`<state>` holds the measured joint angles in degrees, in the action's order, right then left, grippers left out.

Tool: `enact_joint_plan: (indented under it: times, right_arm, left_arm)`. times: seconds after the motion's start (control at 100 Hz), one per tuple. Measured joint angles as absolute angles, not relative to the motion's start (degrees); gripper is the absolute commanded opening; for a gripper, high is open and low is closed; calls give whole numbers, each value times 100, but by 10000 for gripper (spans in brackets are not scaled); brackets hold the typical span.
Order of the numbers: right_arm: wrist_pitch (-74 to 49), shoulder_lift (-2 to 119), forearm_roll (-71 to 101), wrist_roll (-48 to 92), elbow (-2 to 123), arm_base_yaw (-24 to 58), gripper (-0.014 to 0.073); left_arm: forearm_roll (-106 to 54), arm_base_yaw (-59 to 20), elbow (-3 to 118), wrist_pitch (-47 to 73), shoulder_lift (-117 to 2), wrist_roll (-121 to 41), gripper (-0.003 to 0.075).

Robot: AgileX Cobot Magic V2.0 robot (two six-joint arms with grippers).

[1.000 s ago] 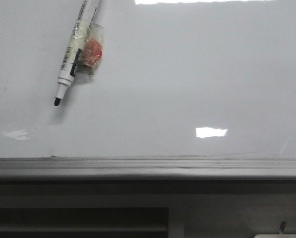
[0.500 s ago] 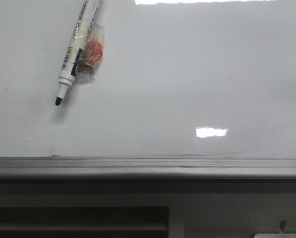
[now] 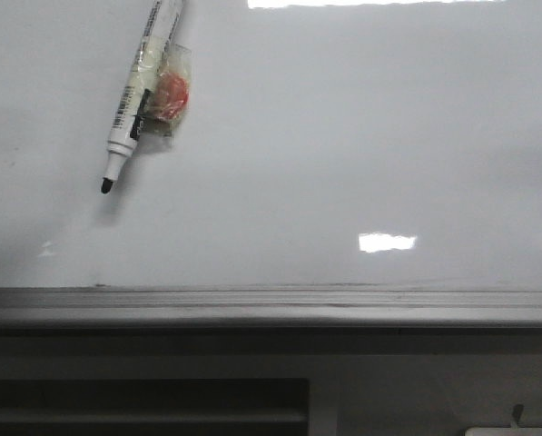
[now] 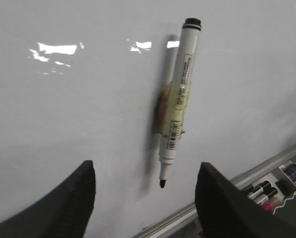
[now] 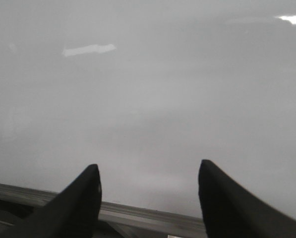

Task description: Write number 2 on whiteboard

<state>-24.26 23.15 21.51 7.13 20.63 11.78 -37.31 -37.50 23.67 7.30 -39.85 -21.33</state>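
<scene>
Whiteboard (image 3: 343, 136) with uncapped marker (image 4: 176, 111) stuck on; left gripper (image 4: 145, 201) and right gripper (image 5: 148, 198) spread

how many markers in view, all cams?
At least 4. One uncapped marker hangs taped to the whiteboard, upper left in the front view. About three more markers lie in a tray below the ledge, left wrist view; others may be hidden.

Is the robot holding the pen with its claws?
No. Both claws are open and empty: the left claw faces the marker, which is stuck on the whiteboard; the right claw faces bare board.
</scene>
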Motion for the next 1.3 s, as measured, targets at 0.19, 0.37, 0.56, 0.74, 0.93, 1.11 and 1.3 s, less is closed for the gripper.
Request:
enact_joint_plan:
  times: [0.19,0.37,0.56,0.74,0.93,1.11,1.3]
  right_arm:
    - [-2417,2315,2184,713,2063,1178,391]
    - [-2417,2315,2206,713,2063,1178,391]
    - [-2413,2315,2206,738,2063,1178,391]
    - [-2413,2315,2206,738,2063,1178,391]
    - [-2404,2315,2206,738,2073,1178,391]
    - [-2448,2315,2410,786,2073,1202,391]
    - [-2906,2584,3305,1757,2344,1550,391]
  left_arm:
    - [-3398,-4226,2806,289,-4954,-2168,397]
    - [-3302,-4253,3201,140,-5881,-2168,397]
    - [-3294,-4299,3456,130,-6354,-2168,344]
    - [-3294,-4301,3479,53,-6471,-2168,133]
    - [-3261,-4301,3479,0,-6481,-2194,-20]
    - [-2881,-4323,3535,270,-6470,-2236,-20]
    - [-1861,-4727,3982,1438,-6451,-2279,-20]
